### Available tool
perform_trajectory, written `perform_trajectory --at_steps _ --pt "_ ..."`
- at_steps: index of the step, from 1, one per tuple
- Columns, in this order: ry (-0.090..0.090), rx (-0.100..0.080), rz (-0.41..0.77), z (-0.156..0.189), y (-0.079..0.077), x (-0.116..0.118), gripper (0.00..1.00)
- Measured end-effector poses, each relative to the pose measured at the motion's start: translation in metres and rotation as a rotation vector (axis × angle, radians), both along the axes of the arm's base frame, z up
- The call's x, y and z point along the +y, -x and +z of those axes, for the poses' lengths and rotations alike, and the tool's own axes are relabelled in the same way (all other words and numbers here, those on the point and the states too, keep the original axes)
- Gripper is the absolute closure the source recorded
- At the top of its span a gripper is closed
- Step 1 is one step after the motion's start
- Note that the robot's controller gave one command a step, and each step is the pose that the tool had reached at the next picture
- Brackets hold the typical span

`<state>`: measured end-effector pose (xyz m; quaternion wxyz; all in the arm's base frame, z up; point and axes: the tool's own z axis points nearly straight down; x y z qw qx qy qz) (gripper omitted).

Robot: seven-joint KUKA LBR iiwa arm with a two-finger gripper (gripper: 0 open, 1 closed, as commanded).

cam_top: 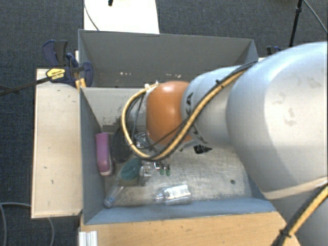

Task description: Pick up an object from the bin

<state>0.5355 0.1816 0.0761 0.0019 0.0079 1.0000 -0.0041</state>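
Dark carpet surrounds a grey metal bin (169, 55) as a pale robot arm (277, 127), its wrist capped by an orange cover (164, 111) and looped with cables, reaches in from the right. Its jaws sit under the wrist, just above a teal lump (130, 171) in the bin's front left; whether they are open or closed cannot be told. A pink oblong block (103, 152) lies along the left wall, with a clear tube (113, 197) and a clear packet (173, 193) by the front wall.

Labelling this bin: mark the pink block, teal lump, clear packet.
pink block (103, 154), camera view, its upper face.
teal lump (130, 171), camera view, its left side.
clear packet (174, 193), camera view, its middle.
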Motion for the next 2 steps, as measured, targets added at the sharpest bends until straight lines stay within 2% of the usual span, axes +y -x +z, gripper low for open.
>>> perform_trajectory --at_steps 1,2 --pt "-0.008 0.001 -0.001 0.000 0.000 0.003 1.00" --pt "-0.010 -0.007 0.071 0.172 0.007 -0.021 1.00"
